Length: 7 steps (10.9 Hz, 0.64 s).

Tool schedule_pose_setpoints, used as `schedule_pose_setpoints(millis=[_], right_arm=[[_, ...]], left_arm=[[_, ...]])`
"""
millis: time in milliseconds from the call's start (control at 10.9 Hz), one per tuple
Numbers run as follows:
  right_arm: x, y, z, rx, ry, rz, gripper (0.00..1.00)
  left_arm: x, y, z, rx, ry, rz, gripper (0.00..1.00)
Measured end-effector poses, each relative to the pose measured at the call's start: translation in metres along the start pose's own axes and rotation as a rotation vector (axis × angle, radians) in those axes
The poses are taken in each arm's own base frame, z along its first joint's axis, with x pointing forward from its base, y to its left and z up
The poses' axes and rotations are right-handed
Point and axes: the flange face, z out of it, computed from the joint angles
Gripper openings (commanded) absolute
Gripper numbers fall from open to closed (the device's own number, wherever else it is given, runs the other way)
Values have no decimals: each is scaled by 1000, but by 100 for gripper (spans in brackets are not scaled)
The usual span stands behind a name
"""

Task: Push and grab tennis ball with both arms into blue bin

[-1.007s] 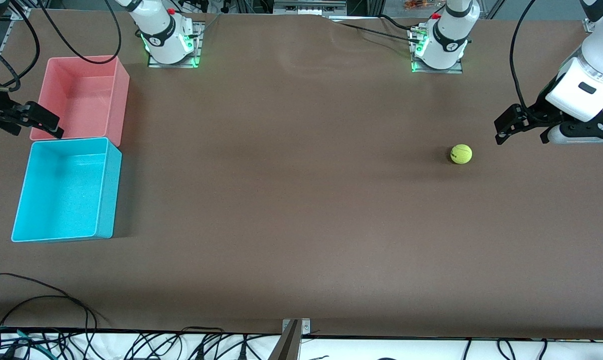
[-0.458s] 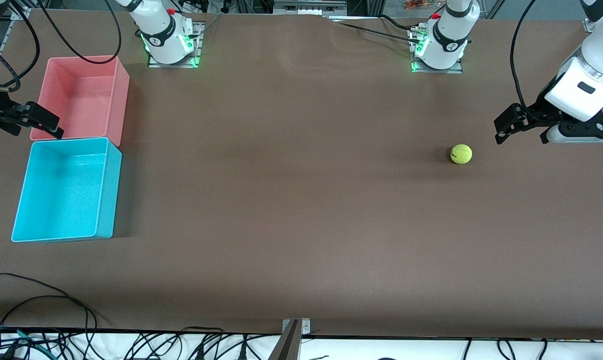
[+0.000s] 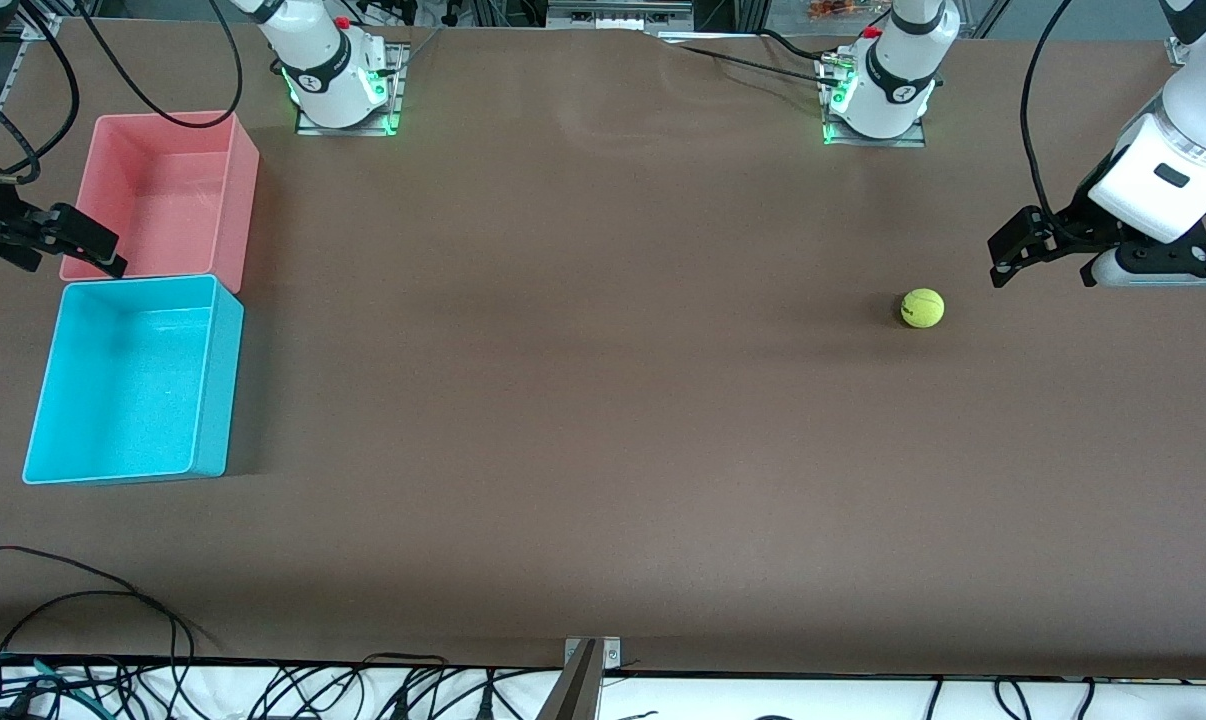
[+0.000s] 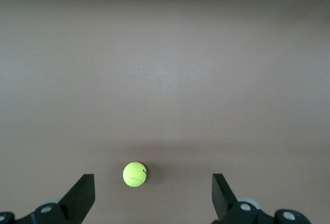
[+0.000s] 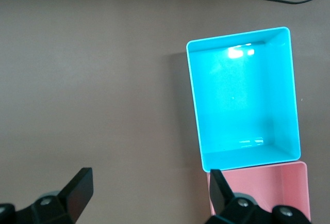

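The tennis ball (image 3: 922, 308) lies on the brown table near the left arm's end; in the left wrist view the ball (image 4: 134, 174) shows a dark logo. My left gripper (image 3: 1048, 260) hangs open over the table just beside the ball, touching nothing, its black fingers (image 4: 82, 193) spread wide around the gap (image 4: 153, 181). The blue bin (image 3: 218, 380) stands empty at the right arm's end and shows in the right wrist view (image 5: 193, 100). My right gripper (image 3: 53, 250) hovers open and empty (image 5: 149, 185) by the corner where both bins meet.
A pink bin (image 3: 241, 200), empty, touches the blue bin's farther side and shows in the right wrist view (image 5: 268, 182). The two arm bases (image 3: 338, 90) (image 3: 878, 100) stand at the table's farthest edge. Black cables (image 3: 83, 600) trail over the edge nearest the camera.
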Motion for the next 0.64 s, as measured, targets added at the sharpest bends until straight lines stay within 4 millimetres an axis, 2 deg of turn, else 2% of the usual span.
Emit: schedule_pose_setpoints(millis=[641], right_arm=[[0, 5, 0, -1, 1, 9, 100]], left_arm=[[-2, 0, 1, 3, -17, 3, 100]])
